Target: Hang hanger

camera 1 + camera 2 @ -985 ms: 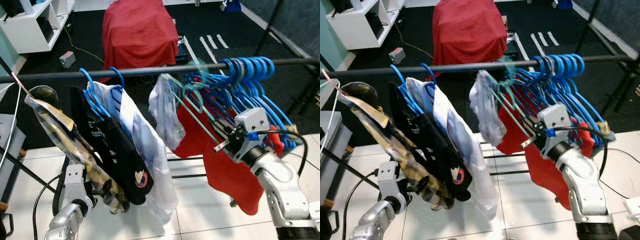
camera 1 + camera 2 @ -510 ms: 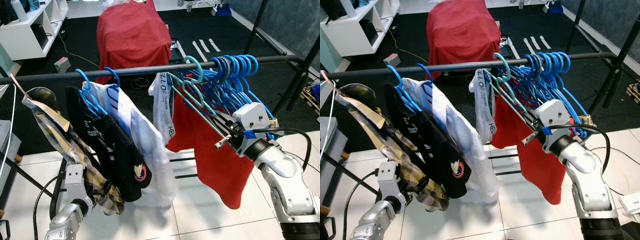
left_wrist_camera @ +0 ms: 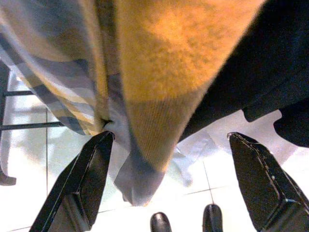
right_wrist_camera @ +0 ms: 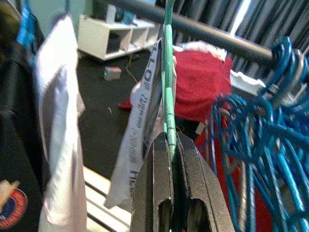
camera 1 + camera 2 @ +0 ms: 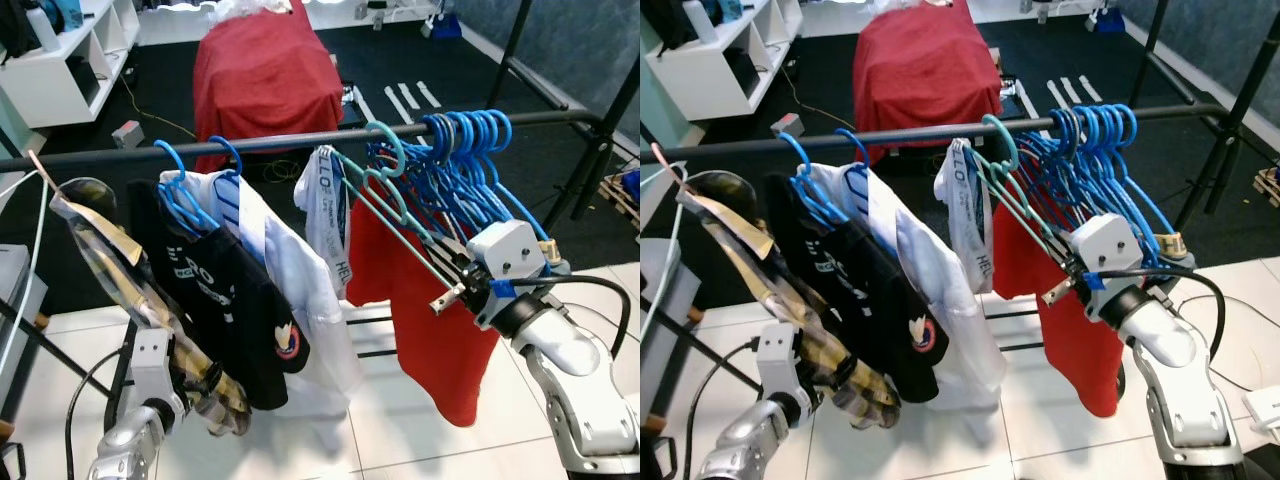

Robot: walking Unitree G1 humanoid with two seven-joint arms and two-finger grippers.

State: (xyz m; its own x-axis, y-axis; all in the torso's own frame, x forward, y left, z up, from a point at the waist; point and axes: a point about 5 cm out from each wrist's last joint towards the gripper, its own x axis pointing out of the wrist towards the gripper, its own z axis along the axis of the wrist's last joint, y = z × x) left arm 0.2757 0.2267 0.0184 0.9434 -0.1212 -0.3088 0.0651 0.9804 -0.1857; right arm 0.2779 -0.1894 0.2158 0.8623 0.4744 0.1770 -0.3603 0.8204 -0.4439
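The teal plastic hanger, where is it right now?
The teal plastic hanger is hooked over the dark rail, between white cloth and blue hangers, clamped by the right gripper.

left pincer (image 5: 215, 395) perhaps behind clothes, rail (image 5: 280, 142) ends cropped

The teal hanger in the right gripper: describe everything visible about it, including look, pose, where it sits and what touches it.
The teal hanger is a thin, pale green-blue frame, plastic by its look, with a curved hook. Its hook is looped over the dark rail, just on the robot's left of the bunch of blue hangers. Its body slants down toward the right gripper, whose black fingers are shut on its lower bar. A white garment and a red garment hang at it; which one it carries cannot be told.
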